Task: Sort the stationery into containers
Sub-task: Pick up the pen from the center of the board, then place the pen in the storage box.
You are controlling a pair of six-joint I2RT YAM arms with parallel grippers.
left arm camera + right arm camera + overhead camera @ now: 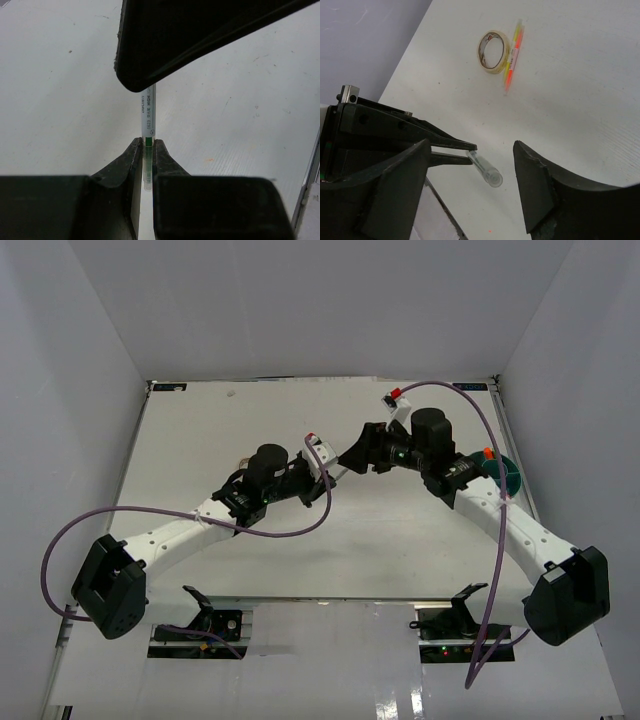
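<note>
left gripper (pixel 147 144) pinches pen (pixel 148 112) by one end, free end out at 12 for a handover (my read); right gripper (pixel 470 146) spread either side, cup (pixel 513 478) at its 3 o'clock.

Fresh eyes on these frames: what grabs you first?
At centre, the left hand is shut on a thin white pen, whose clear-capped end sits between the fingers of the open right hand. Farther out, a beige loop lies beside a neon highlighter; the teal cup peeks out behind the right arm.
</note>
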